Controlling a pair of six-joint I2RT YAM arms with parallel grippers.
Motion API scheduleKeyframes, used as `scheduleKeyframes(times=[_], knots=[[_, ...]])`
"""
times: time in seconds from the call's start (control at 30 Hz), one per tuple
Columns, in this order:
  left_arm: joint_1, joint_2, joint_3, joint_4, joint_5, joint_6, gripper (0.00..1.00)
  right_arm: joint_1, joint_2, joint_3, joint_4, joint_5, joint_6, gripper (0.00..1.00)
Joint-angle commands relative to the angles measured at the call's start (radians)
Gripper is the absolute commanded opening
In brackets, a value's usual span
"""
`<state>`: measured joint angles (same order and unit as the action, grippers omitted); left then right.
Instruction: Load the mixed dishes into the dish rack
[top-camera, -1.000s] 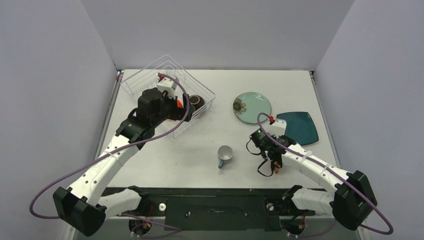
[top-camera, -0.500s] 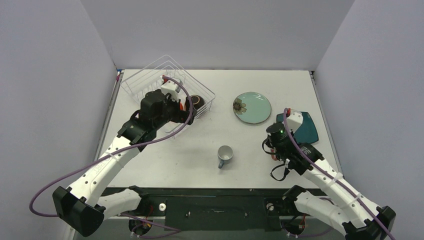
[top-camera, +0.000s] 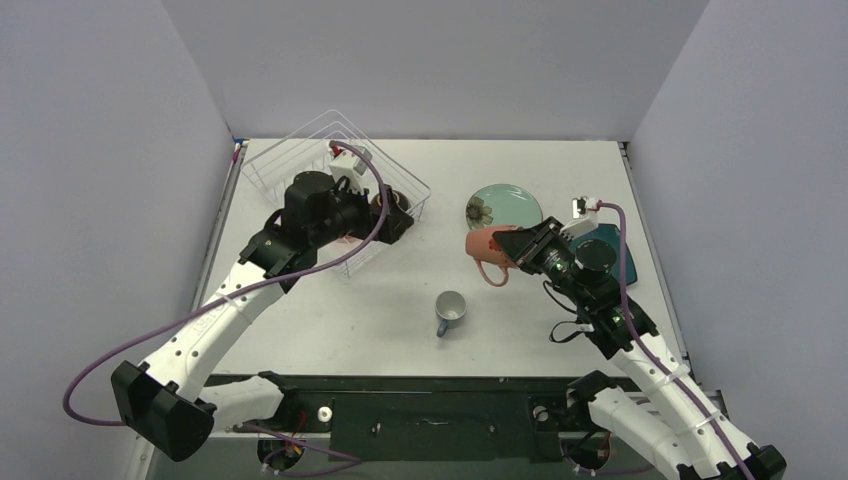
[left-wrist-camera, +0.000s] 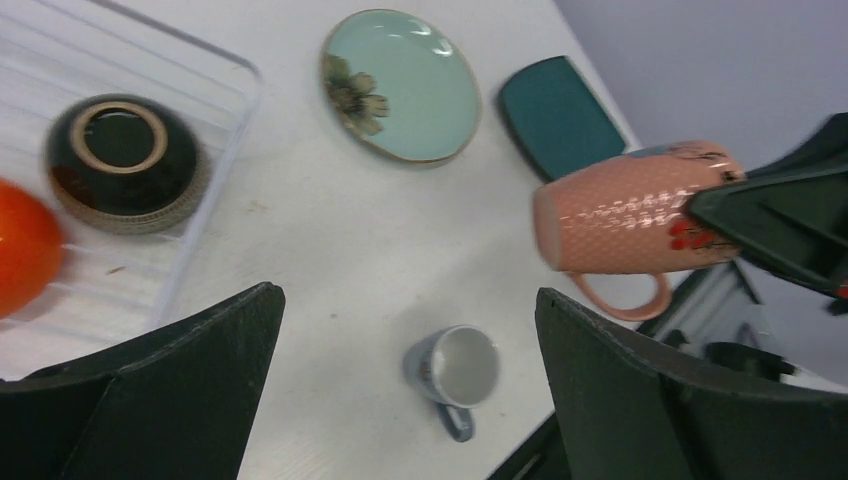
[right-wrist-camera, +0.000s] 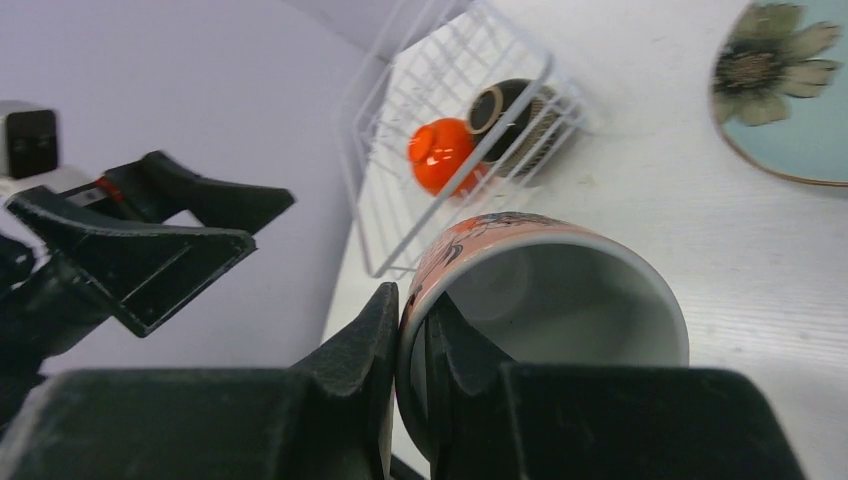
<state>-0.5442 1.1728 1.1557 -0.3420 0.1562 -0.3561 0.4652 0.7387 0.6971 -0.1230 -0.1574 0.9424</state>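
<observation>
The pink mug (top-camera: 487, 245) hangs in the air on its side, well clear of the surface (top-camera: 400, 290). Its base points toward the rack (top-camera: 270, 162) and its handle hangs downward. The right fingers (right-wrist-camera: 385, 330) pinch the mug's wall at the rim, one inside the mouth and one outside, nearly closed on it. A red flower pattern shows on the outside near that rim.

From above, the mug overlaps the near edge of the pale plate (top-camera: 510, 208), which lies flat with its dark flower toward the left. The dark plate (top-camera: 612, 252) lies just to the right of the pale one, partly hidden under the right arm. The grey mug (top-camera: 449, 312) stands upright and alone on the surface, nearer the arm bases, with its mouth up and its handle toward the near edge.

The rack sits at the far left of the surface. In its right end, the brown bowl (left-wrist-camera: 122, 150) lies upside down with its foot ring up. The orange bowl (right-wrist-camera: 440, 155) lies just beside it, also dome-up, further into the rack.

The left fingers (left-wrist-camera: 230, 340) stand spread wide and hold nothing. They hover over the rack's right end, close to the brown bowl, and face across the surface toward the pink mug.
</observation>
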Motion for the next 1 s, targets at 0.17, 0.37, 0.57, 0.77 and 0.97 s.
scheduleKeyframes(times=[0.17, 0.37, 0.57, 0.77, 0.97], knots=[[0.000, -0.020, -0.219, 0.616, 0.471, -0.612, 0.96, 0.000, -0.012, -0.076, 0.602, -0.242, 0.292, 0.00], [-0.003, 0.026, -0.329, 0.973, 0.551, -0.837, 0.96, 0.004, 0.018, -0.100, 0.724, -0.276, 0.386, 0.00], [-0.029, 0.051, -0.355, 1.129, 0.572, -0.916, 0.96, 0.013, 0.074, -0.125, 0.881, -0.293, 0.475, 0.00], [-0.069, 0.078, -0.342, 1.146, 0.582, -0.938, 0.97, 0.033, 0.103, -0.131, 0.916, -0.283, 0.477, 0.00], [-0.081, 0.085, -0.328, 1.113, 0.574, -0.929, 0.97, 0.053, 0.114, -0.125, 0.897, -0.275, 0.445, 0.00]])
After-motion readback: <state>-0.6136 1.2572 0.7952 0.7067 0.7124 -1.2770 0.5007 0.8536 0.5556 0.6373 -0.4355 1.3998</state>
